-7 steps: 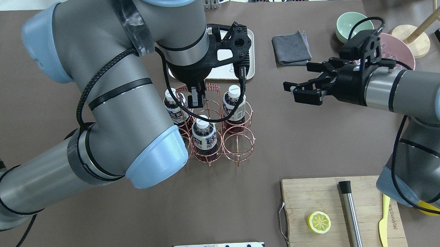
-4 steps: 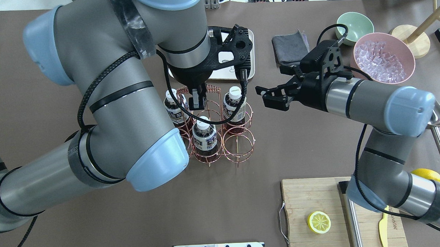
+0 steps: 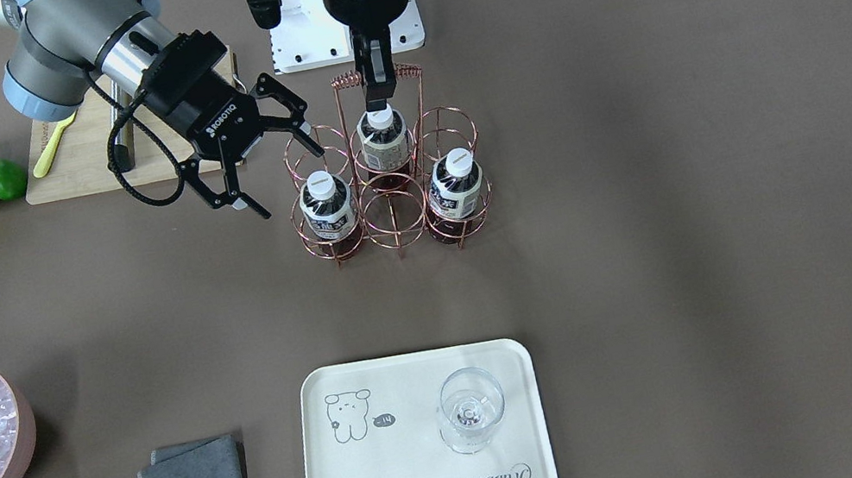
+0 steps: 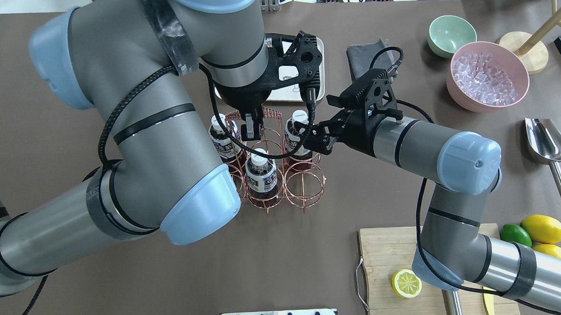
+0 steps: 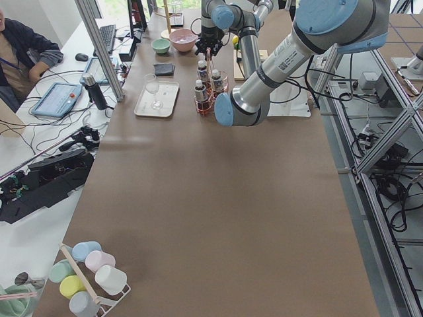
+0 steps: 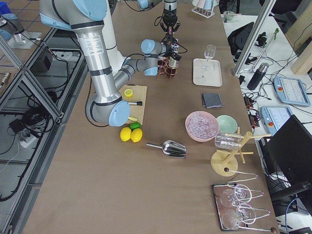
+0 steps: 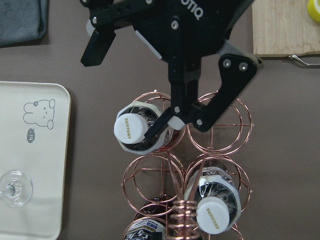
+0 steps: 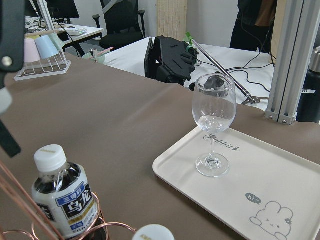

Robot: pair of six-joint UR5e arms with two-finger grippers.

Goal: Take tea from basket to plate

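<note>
The left gripper was clamped on the basket handle, presumably to steady it. The right gripper was open, one fingertip just beside the tea, which sat in a ring.

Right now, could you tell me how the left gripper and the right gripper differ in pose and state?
The left gripper points straight down; the right gripper comes in from the side, tilted. The left gripper's fingers are close together on the coiled handle of the basket, seemingly clamping it; the right gripper's are spread wide and hold nothing, next to a white-labelled tea bottle. Both are black two-finger grippers at the basket.
</note>
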